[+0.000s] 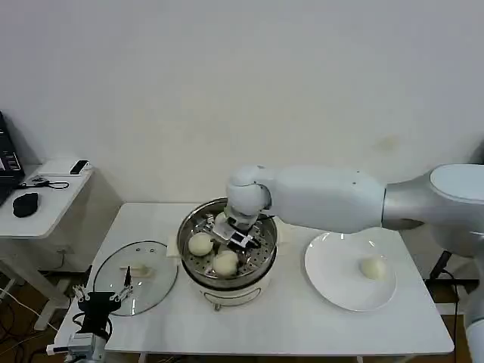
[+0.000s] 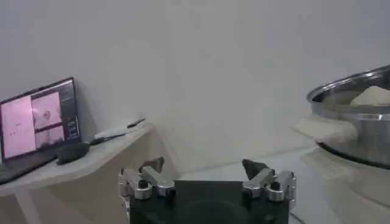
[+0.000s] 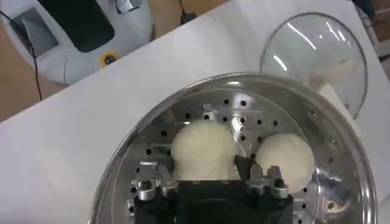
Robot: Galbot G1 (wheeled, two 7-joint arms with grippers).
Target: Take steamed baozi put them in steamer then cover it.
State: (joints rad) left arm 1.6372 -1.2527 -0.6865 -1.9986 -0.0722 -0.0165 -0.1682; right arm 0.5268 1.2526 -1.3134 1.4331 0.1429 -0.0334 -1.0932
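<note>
Left gripper [image 1: 97, 301] is parked above the table's [image 1: 302, 325] near edge, jaws spread, nothing held, kept clear of the work. Glass lid [image 1: 136, 287] lies flat beside it, set aside for covering. Farther in, right gripper [image 3: 210, 173] is lowered into the steamer [image 1: 227, 253], jaws open around a third baozi [image 3: 204, 148], two others [image 1: 200, 243] already seated. One baozi [image 1: 371, 267] remains on the plate [image 1: 333, 291].

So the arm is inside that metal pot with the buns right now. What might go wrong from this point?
The right gripper straddles a bun right beside another bun in the steamer; lifting out could drag or nudge either one. One bun waits on the white plate, so another crowded drop lies ahead. The glass lid lies near the table's edge by the left gripper, which is open, so a clumsy grab might push it off.
</note>
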